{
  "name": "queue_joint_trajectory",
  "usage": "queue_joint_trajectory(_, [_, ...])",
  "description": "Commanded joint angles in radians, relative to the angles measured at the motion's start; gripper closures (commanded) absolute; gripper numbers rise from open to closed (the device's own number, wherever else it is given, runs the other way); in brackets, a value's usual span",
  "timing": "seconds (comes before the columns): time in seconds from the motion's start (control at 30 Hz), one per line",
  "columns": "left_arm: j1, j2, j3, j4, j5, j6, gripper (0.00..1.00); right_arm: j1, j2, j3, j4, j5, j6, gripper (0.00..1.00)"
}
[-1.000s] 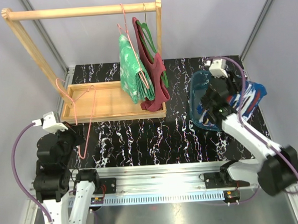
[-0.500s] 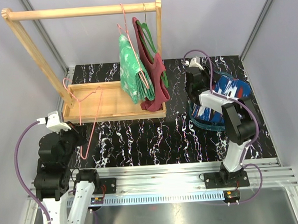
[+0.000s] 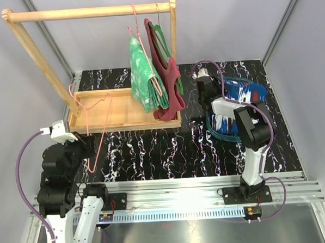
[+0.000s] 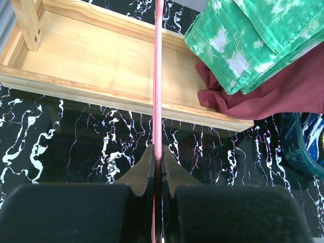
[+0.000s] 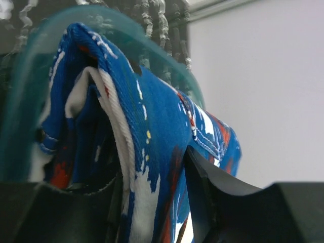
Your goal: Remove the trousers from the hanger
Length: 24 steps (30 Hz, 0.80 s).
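Pale grey walls close in a black, white-veined tabletop. On my overhead feed a wooden rack with a wooden tray at its foot fills the 11 o'clock area. The green trousers hang folded from the rail on a pink wire hanger, with a maroon garment just beside them toward 3 o'clock. Both reach down into the tray's right end.

My left claw is pinched together on the wire of a second pink hanger. On the wrist feed that wire runs straight toward 12 o'clock across the tray's front edge.

At 2 o'clock on the overhead feed, the blue trousers, splashed red and white, spill over the rim of a translucent teal tub. My right claw is opening around a bunched fold of that blue cloth, one finger on either side, with the tub's rim curving behind it
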Motion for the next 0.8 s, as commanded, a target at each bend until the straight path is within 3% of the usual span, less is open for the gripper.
queue_joint_trajectory(0.0, [-0.005,0.017,0.019,0.074,-0.003,0.017,1.0,0.013,-0.108,0.084,-0.171,-0.175,0.182,0.63])
queue_joint_trajectory(0.07, [-0.005,0.028,0.033,0.069,-0.003,0.02,1.0,-0.003,-0.155,0.126,-0.336,-0.231,0.289,0.42])
queue_joint_trajectory(0.13, [-0.005,0.039,0.066,0.051,-0.012,0.024,1.0,-0.023,-0.194,0.189,-0.439,-0.358,0.367,0.35])
queue_joint_trajectory(0.17, [-0.005,0.049,0.076,0.046,-0.027,0.024,1.0,-0.035,-0.238,0.207,-0.523,-0.415,0.447,0.15])
queue_joint_trajectory(0.2, [-0.006,0.055,0.088,0.042,-0.035,0.027,1.0,-0.062,-0.264,0.224,-0.551,-0.522,0.485,0.04])
queue_joint_trajectory(0.23, [-0.006,0.06,0.106,0.034,-0.041,0.03,1.0,-0.079,-0.29,0.231,-0.6,-0.583,0.525,0.01])
queue_joint_trajectory(0.27, [-0.006,0.071,0.115,0.032,-0.05,0.032,1.0,-0.101,-0.335,0.235,-0.625,-0.651,0.609,0.0])
queue_joint_trajectory(0.37, [-0.006,0.085,0.154,0.028,-0.052,0.035,1.0,-0.217,-0.427,0.186,-0.638,-1.053,0.766,0.0])
queue_joint_trajectory(0.4, [-0.006,0.091,0.165,0.025,-0.079,0.037,1.0,-0.242,-0.448,0.162,-0.621,-1.082,0.804,0.01])
queue_joint_trajectory(0.53, [-0.006,0.13,0.247,0.011,-0.064,0.043,1.0,-0.352,-0.455,0.083,-0.582,-0.989,0.932,0.01])
queue_joint_trajectory(0.67, [-0.006,0.183,0.358,-0.006,-0.029,0.073,1.0,-0.414,-0.283,0.112,-0.607,-0.816,0.973,0.0])
queue_joint_trajectory(0.77, [-0.006,0.206,0.413,0.011,-0.02,0.112,1.0,-0.423,-0.158,0.145,-0.611,-0.805,0.958,0.01])
